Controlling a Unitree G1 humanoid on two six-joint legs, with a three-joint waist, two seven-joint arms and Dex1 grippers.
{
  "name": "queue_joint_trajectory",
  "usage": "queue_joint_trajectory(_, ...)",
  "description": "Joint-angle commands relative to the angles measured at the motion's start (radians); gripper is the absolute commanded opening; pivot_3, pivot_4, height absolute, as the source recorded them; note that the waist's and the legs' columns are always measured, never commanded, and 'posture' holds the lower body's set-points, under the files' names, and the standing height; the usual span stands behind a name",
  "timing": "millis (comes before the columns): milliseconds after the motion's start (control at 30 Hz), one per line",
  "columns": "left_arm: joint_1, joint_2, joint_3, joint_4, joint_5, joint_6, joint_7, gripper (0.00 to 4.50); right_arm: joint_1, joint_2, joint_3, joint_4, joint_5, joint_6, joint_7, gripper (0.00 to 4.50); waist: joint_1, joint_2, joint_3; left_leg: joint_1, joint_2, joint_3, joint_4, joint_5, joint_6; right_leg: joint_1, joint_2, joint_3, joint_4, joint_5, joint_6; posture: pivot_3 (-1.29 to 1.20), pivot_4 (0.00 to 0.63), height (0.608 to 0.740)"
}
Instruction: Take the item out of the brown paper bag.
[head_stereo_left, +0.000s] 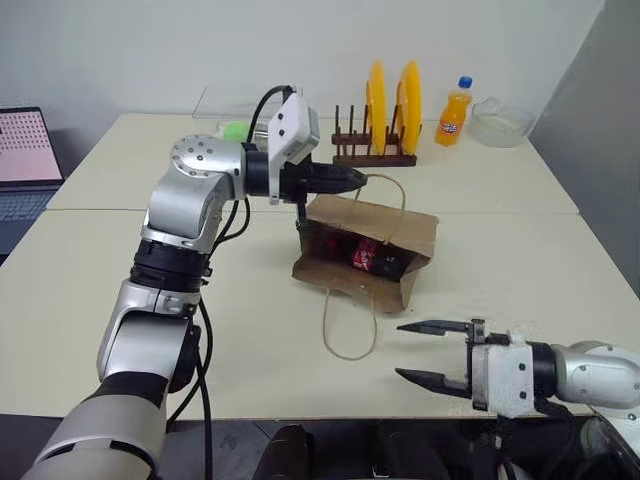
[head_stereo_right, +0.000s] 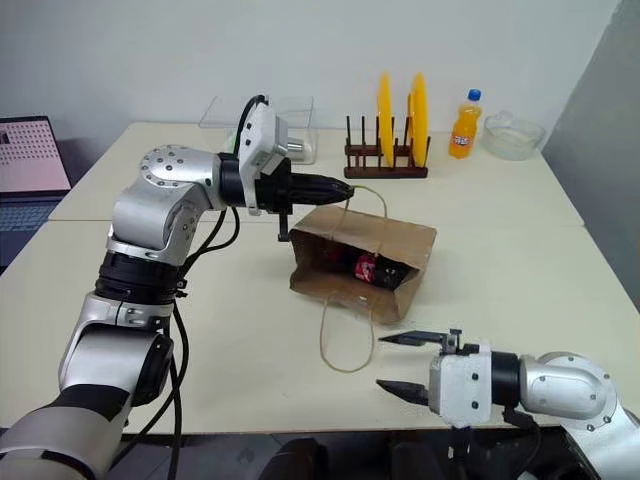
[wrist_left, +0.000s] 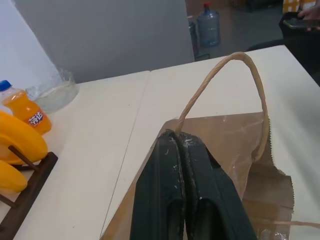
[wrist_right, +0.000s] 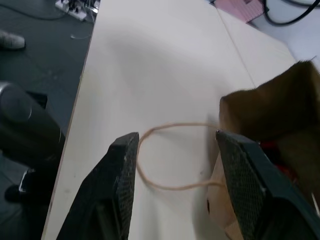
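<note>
Bag (head_stereo_left: 372, 243) lies on its side on the table (head_stereo_left: 520, 260), mouth held up by the left claw (head_stereo_left: 352, 180) pinching its handle. Cola bottle (head_stereo_left: 372, 257) sits inside. Right claw (head_stereo_left: 416, 352) moves half open nearby; next, I think, it must reach in and grab the bottle.

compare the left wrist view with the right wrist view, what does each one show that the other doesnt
The left wrist view alone shows the left gripper shut on the brown paper bag's raised loop handle, an orange soda bottle and yellow plates in a wooden rack.

The right wrist view alone shows the right gripper open, the bag's mouth with a glimpse of the red item inside, and the other handle lying flat.

Both show the bag and the pale table.
</note>
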Motion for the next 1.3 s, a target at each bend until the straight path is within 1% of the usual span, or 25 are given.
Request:
queue_joint_trajectory(33,-0.045,-0.018,0.013,0.022,-0.005,-0.025,0.008,0.00,-0.198,0.087,0.116,0.028,-0.057,0.173,-0.117,2.55,-0.001,-0.001,0.001,0.001,0.000,0.000,0.000,0.000,0.000,0.000,0.000,0.000,0.001,0.000,0.000,0.00,0.150,0.740)
queue_joint_trajectory(133,-0.059,-0.027,0.016,0.046,-0.002,-0.029,0.006,0.00,-0.311,0.153,0.230,0.082,-0.149,0.275,-0.178,2.55,0.002,-0.001,0.001,0.000,0.000,-0.001,-0.001,0.000,0.000,-0.001,0.000,-0.001,0.001,0.000,-0.001,0.00,0.150,0.740)
queue_joint_trajectory(200,-0.070,-0.030,0.016,0.066,0.001,-0.037,0.006,0.00,-0.375,0.199,0.303,0.103,-0.215,0.329,-0.219,2.55,0.005,0.000,0.001,-0.004,0.000,-0.001,-0.001,0.000,0.000,-0.005,0.000,-0.001,0.001,-0.001,-0.001,0.00,0.150,0.740)
queue_joint_trajectory(233,-0.075,-0.031,0.016,0.076,0.002,-0.042,0.005,0.00,-0.398,0.226,0.340,0.103,-0.235,0.360,-0.233,2.55,0.005,0.000,0.001,-0.007,0.000,-0.001,0.001,0.002,-0.003,-0.008,0.000,-0.001,0.002,-0.001,-0.002,0.00,0.150,0.740)
queue_joint_trajectory(300,-0.084,-0.033,0.018,0.094,0.005,-0.050,0.005,0.00,-0.437,0.257,0.417,0.114,-0.331,0.424,-0.280,2.55,0.004,0.000,0.001,-0.012,-0.001,0.000,0.001,0.002,-0.004,-0.013,-0.001,0.000,0.003,0.002,-0.006,0.00,0.150,0.740)
queue_joint_trajectory(333,-0.088,-0.035,0.018,0.101,0.006,-0.054,0.005,0.00,-0.452,0.274,0.444,0.122,-0.356,0.442,-0.290,2.55,0.004,0.000,0.001,-0.014,-0.001,0.000,0.001,0.002,-0.004,-0.015,-0.001,0.000,0.004,0.002,-0.006,0.00,0.150,0.740)
queue_joint_trajectory(467,-0.097,-0.039,0.016,0.118,0.009,-0.066,0.003,0.00,-0.523,0.324,0.533,0.150,-0.468,0.537,-0.324,2.55,0.004,0.000,0.001,-0.014,-0.002,0.000,0.001,0.002,-0.004,-0.016,-0.002,0.000,0.004,0.002,-0.006,0.00,0.150,0.740)
queue_joint_trajectory(667,-0.100,-0.044,0.015,0.132,0.012,-0.082,-0.002,0.00,-0.592,0.364,0.597,0.187,-0.575,0.699,-0.346,2.55,0.003,0.000,0.001,-0.014,-0.002,-0.001,0.001,0.002,-0.003,-0.015,-0.002,-0.001,0.004,0.002,-0.006,0.00,0.150,0.740)
queue_joint_trajectory(767,-0.103,-0.047,0.015,0.136,0.012,-0.086,-0.002,0.00,-0.613,0.367,0.629,0.211,-0.622,0.736,-0.347,2.55,0.001,0.000,0.001,-0.014,-0.002,-0.001,0.001,0.002,-0.002,-0.015,-0.002,-0.001,0.005,0.002,-0.006,0.00,0.150,0.740)
queue_joint_trajectory(1067,-0.105,-0.049,0.020,0.128,0.005,-0.075,0.001,0.00,-0.633,0.358,0.693,0.325,-0.785,0.723,-0.378,2.55,-0.001,0.000,0.001,-0.014,-0.002,0.000,0.001,0.002,-0.002,-0.015,-0.002,-0.001,0.005,0.002,-0.006,0.00,0.150,0.740)
queue_joint_trajectory(1167,-0.110,-0.049,0.028,0.129,0.000,-0.065,0.005,0.00,-0.616,0.363,0.694,0.324,-0.824,0.717,-0.381,2.55,-0.002,0.000,0.001,-0.014,-0.002,0.000,0.001,0.002,-0.002,-0.015,-0.002,-0.001,0.005,0.002,-0.006,0.00,0.150,0.740)
queue_joint_trajectory(1300,-0.114,-0.046,0.032,0.125,-0.004,-0.055,0.005,0.00,-0.564,0.369,0.658,0.285,-0.825,0.722,-0.369,2.55,-0.002,0.000,0.001,-0.014,-0.002,-0.001,0.001,0.002,-0.002,-0.015,-0.002,-0.001,0.005,0.002,-0.006,0.00,0.150,0.740)
